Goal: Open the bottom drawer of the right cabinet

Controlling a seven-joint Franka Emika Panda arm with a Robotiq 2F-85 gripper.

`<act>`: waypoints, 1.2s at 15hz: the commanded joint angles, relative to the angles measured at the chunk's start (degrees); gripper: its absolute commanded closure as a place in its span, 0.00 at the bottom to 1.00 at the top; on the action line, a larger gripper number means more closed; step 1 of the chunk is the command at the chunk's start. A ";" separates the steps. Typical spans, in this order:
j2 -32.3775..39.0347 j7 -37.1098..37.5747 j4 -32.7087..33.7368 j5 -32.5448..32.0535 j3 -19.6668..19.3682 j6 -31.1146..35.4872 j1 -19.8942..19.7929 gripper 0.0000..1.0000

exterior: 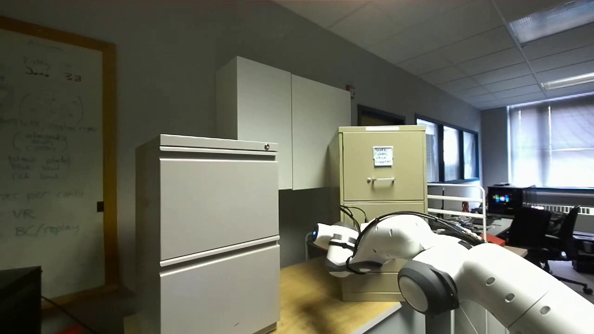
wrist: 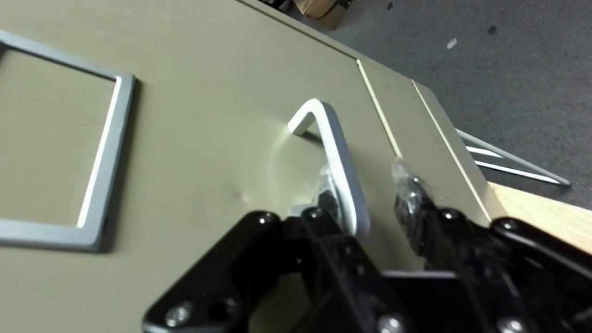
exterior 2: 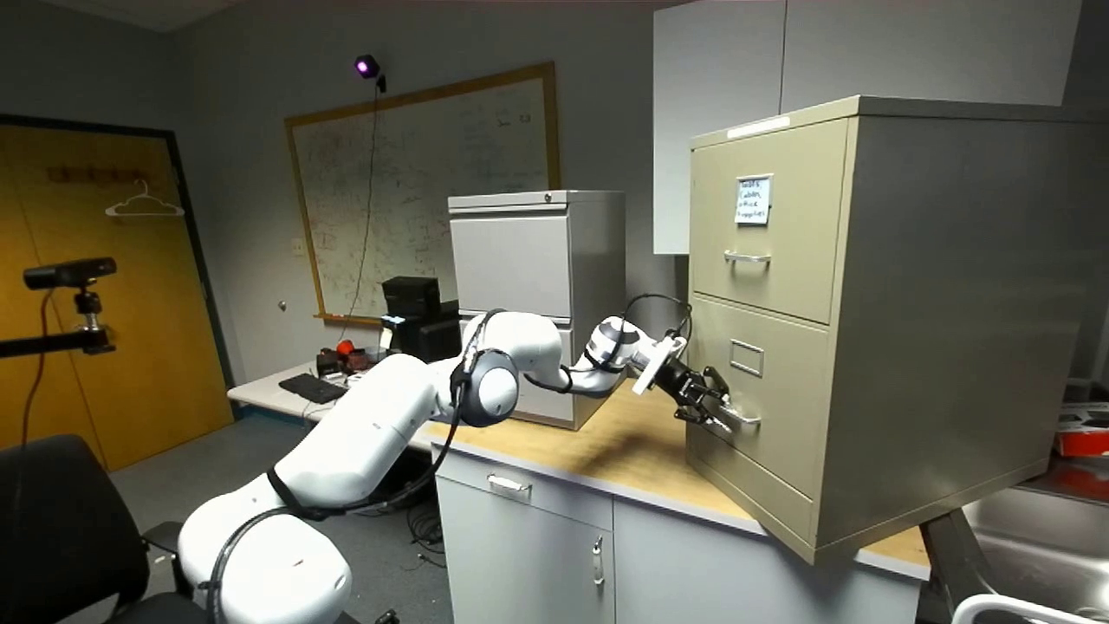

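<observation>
The right cabinet [exterior 2: 962, 321] is a tall tan metal one, seen in both exterior views. Its bottom drawer [exterior 2: 784, 451] sits flush with the cabinet front, with a metal pull handle [exterior 2: 741, 418]. My gripper [exterior 2: 721, 412] is at that handle, angled downward. In the wrist view the gripper [wrist: 364, 179] is closed around the handle bar [wrist: 341, 162]. One finger is tucked behind the bar, against or very near it. The opposite finger [wrist: 409, 199], with a clear wrapped tip, is below the bar. In an exterior view the arm [exterior: 403, 236] hides the gripper.
The cabinet stands on a wooden counter [exterior 2: 641, 433], one lower corner jutting past its edge. A pale grey cabinet [exterior: 218, 208] stands on the same counter. White wall cupboards [exterior: 320, 134] hang behind. A sink [exterior 2: 1040, 555] lies beside the tan cabinet.
</observation>
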 commanded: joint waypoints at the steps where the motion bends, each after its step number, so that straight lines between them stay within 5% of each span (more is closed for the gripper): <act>1: -1.06 -2.51 -6.44 1.41 2.07 -3.23 1.64 0.88; 5: -6.84 -4.54 -15.14 -0.59 2.58 -2.87 4.41 0.88; 13: -16.37 -8.86 -26.70 -5.27 9.74 -5.77 4.10 0.88; 18: -20.47 -9.52 -32.57 -1.05 15.74 -11.25 4.39 0.88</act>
